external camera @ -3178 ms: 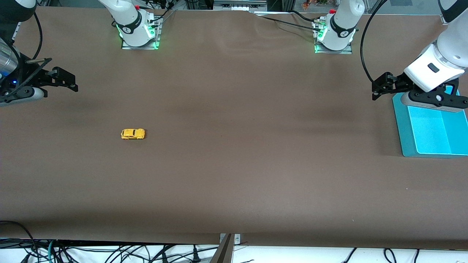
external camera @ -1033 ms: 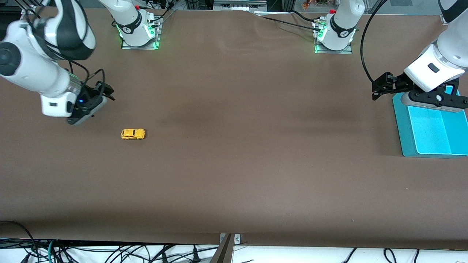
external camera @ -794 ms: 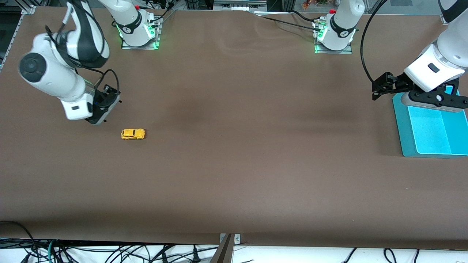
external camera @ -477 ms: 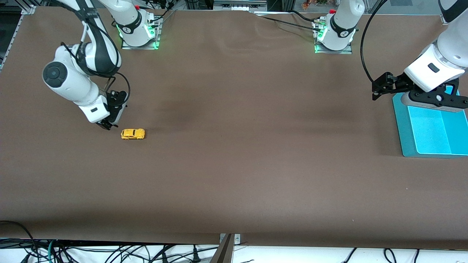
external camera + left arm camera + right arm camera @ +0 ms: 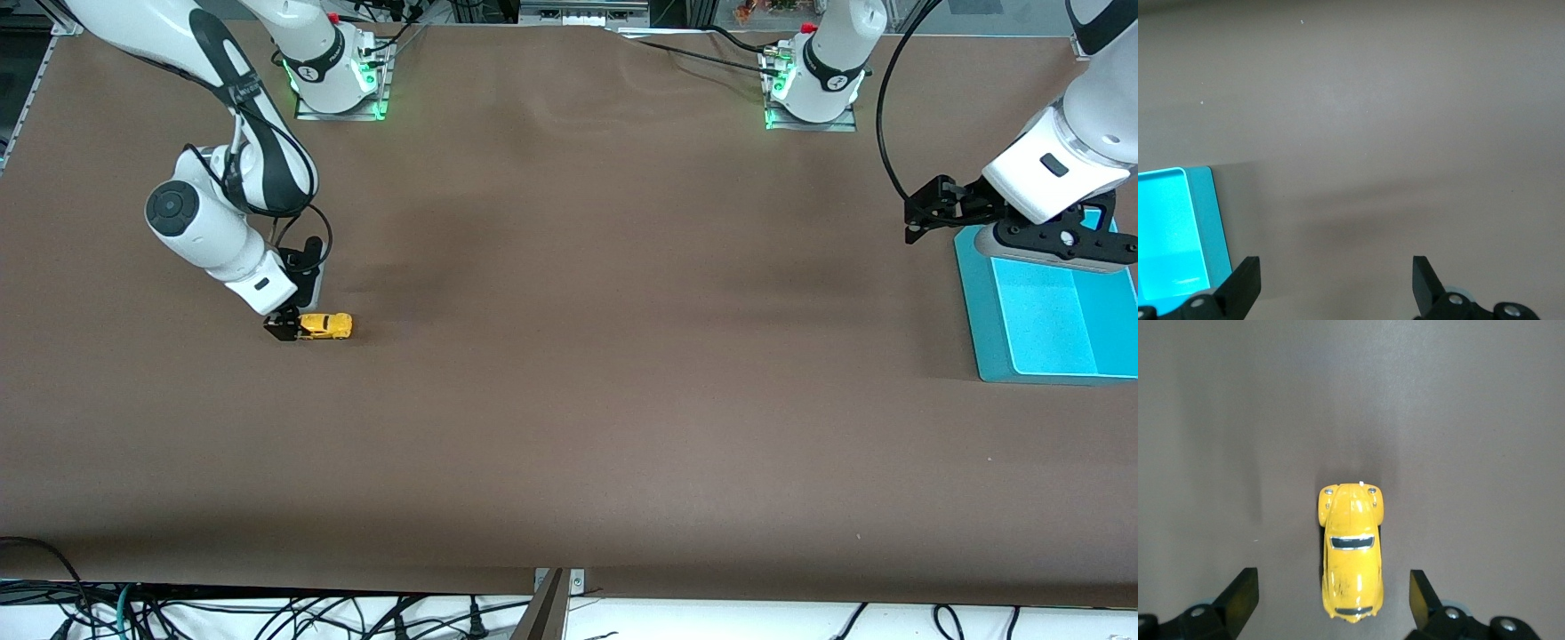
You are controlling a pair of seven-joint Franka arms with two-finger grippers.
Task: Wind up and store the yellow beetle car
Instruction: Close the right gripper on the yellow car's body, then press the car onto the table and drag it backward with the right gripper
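Observation:
The yellow beetle car stands on its wheels on the brown table, toward the right arm's end. My right gripper is down at the car's end that faces the right arm's end of the table. In the right wrist view the car lies lengthwise with one end between the spread fingers, and the right gripper is open and not touching it. My left gripper waits open over the table beside the teal tray, with nothing between its fingers.
A teal tray sits at the left arm's end of the table, and its rim shows in the left wrist view. Both arm bases stand along the table edge farthest from the front camera. Cables hang below the near edge.
My right arm has swung in from the table's end and come down to the car, so its open fingers now straddle one end. The car and the left arm have not moved.

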